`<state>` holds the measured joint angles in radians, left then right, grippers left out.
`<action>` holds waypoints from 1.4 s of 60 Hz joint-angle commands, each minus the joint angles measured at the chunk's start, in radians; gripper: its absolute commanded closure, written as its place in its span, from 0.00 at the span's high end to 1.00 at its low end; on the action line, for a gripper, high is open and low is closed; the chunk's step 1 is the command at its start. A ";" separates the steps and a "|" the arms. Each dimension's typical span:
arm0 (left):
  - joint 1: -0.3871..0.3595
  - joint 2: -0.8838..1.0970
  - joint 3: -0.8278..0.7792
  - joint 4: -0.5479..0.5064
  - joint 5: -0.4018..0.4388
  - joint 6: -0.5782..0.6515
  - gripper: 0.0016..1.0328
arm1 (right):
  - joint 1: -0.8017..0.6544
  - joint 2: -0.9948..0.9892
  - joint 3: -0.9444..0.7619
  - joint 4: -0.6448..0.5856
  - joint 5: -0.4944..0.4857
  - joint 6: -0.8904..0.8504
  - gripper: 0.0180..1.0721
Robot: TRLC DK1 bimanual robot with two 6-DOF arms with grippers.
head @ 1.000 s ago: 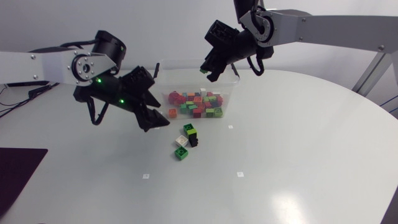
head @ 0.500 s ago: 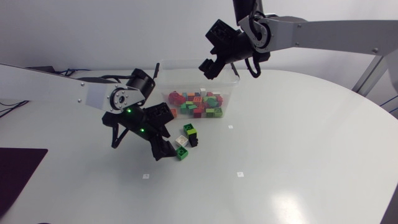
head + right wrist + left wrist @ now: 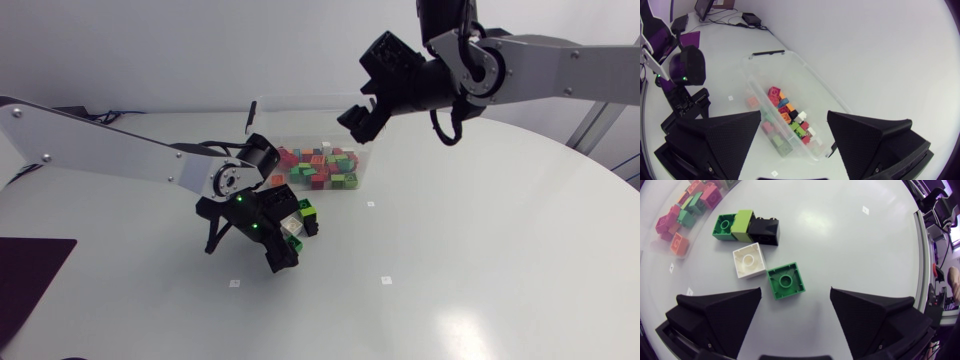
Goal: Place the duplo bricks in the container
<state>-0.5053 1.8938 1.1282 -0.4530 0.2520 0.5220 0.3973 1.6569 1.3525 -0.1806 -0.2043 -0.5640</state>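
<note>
Several loose duplo bricks lie on the white table in front of the clear container (image 3: 372, 160). In the left wrist view they are a green brick (image 3: 785, 280), a white one (image 3: 749, 260), a black one (image 3: 765, 230) and a lime-and-green pair (image 3: 735, 224). My left gripper (image 3: 795, 292) is open just above the green brick, which lies ahead of the gap between the fingers. From above, the left gripper (image 3: 272, 238) hides part of that brick. My right gripper (image 3: 362, 115) hangs open and empty above the container's right end. Many coloured bricks (image 3: 787, 117) fill the container (image 3: 815, 82).
The container stands at the table's back middle, with a dark lid handle (image 3: 769, 52) at its far end. Small white markers (image 3: 386, 280) dot the table. A dark mat (image 3: 30, 270) lies at the table's left front edge.
My left arm swung down and to the right, over the loose bricks. My right gripper opened, its green brick is gone from its fingers, and it moved right, off the container's middle.
</note>
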 commanded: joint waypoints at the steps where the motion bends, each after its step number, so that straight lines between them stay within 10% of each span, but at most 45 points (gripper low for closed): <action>1: -0.007 0.033 0.028 0.017 -0.010 -0.048 0.88 | 0.003 -0.036 -0.084 0.021 0.006 0.019 0.91; 18: -0.025 0.070 0.031 0.050 -0.023 -0.057 0.61 | 0.048 -0.109 -0.297 0.053 -0.055 -0.076 0.91; 27: -0.025 0.073 0.018 0.060 -0.026 -0.057 0.28 | 0.092 -0.082 -0.340 0.035 -0.081 -0.158 0.91; 84: 0.165 -0.308 -0.163 0.079 0.020 0.081 0.27 | 0.149 0.362 -0.024 -0.261 -0.136 -0.421 0.90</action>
<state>-0.3645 1.6310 0.9928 -0.3836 0.2554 0.5804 0.5365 1.9812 1.2968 -0.4129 -0.3370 -0.9512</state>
